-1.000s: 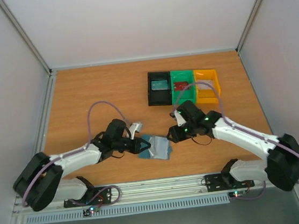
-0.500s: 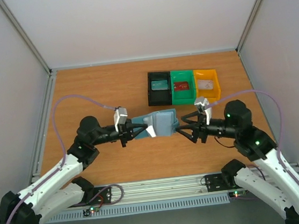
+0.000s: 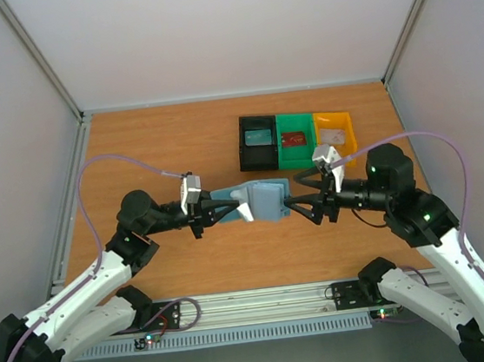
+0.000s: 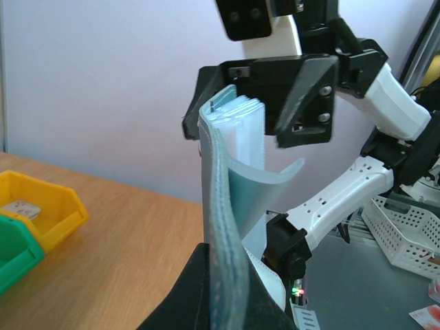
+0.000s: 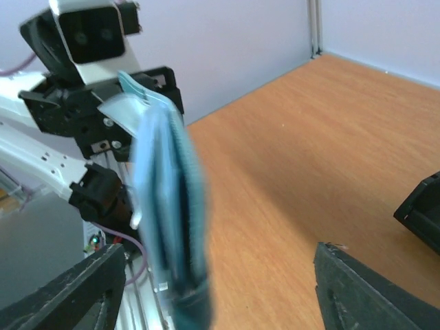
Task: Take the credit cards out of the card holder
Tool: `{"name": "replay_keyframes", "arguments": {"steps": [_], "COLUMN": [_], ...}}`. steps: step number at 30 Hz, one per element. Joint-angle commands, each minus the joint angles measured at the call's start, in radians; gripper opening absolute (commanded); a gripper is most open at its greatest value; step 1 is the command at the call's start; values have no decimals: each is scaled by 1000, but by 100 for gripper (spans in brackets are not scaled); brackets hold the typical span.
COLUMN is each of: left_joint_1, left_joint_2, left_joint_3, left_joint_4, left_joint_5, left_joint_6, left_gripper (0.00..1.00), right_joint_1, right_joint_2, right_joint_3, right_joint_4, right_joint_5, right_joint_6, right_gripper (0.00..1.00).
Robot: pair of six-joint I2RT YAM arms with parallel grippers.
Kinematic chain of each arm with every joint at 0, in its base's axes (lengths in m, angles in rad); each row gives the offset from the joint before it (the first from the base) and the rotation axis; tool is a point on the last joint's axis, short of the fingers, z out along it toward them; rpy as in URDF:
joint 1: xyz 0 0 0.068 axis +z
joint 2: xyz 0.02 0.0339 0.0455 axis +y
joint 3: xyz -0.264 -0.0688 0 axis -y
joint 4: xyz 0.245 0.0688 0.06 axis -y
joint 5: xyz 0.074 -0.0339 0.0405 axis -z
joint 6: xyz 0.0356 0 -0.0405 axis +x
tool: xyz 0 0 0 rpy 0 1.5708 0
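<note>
The blue-grey card holder [image 3: 260, 201] hangs in the air over the table's middle, held at its left end by my left gripper [image 3: 230, 208], which is shut on it. In the left wrist view the holder [image 4: 223, 206] stands edge-on between my black fingers [image 4: 185, 299], its light blue pockets [image 4: 242, 113] fanned open at the far end. My right gripper [image 3: 292, 204] is open at the holder's right edge. In the right wrist view the holder [image 5: 168, 220] sits between the wide-apart jaws, nearer the left one. A red credit card [image 3: 295, 139] lies in the green bin.
Three bins stand at the back right: a black one [image 3: 244, 150], a green one [image 3: 284, 152] and a yellow one [image 3: 349, 134] with a pale card [image 3: 331, 135] in it. The yellow bin also shows in the left wrist view [image 4: 55, 213].
The holder has gone from lying on the table to held up in the air by my left gripper. My right gripper has drawn back and now faces the holder's free edge, slightly further back than half a second ago.
</note>
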Motion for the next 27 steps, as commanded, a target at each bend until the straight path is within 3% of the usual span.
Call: {"name": "replay_keyframes", "arguments": {"steps": [1, 7, 12, 20, 24, 27], "left_joint_1": [-16, -19, -24, -32, -33, -34], "left_joint_2": [-21, -24, -20, -15, -13, -9], "left_joint_3": [45, 42, 39, 39, 34, 30], "left_joint_4": [84, 91, 95, 84, 80, 71], "left_joint_5": [22, 25, 20, -12, -40, -74], "left_joint_6": [33, 36, 36, 27, 25, 21], "left_gripper": [0, 0, 0, 0, 0, 0], "right_joint_1": [-5, -6, -6, 3, 29, 72], "right_joint_2": [41, 47, 88, 190, 198, 220], "right_joint_3": [41, 45, 55, 59, 24, 17], "right_joint_4": [-37, -56, -52, 11, 113, 141], "right_joint_5": [-48, -33, -44, -196, -213, -200], "right_joint_6": [-58, -109, -81, -3, 72, 94], "right_gripper": [72, 56, 58, 65, 63, 56]}}
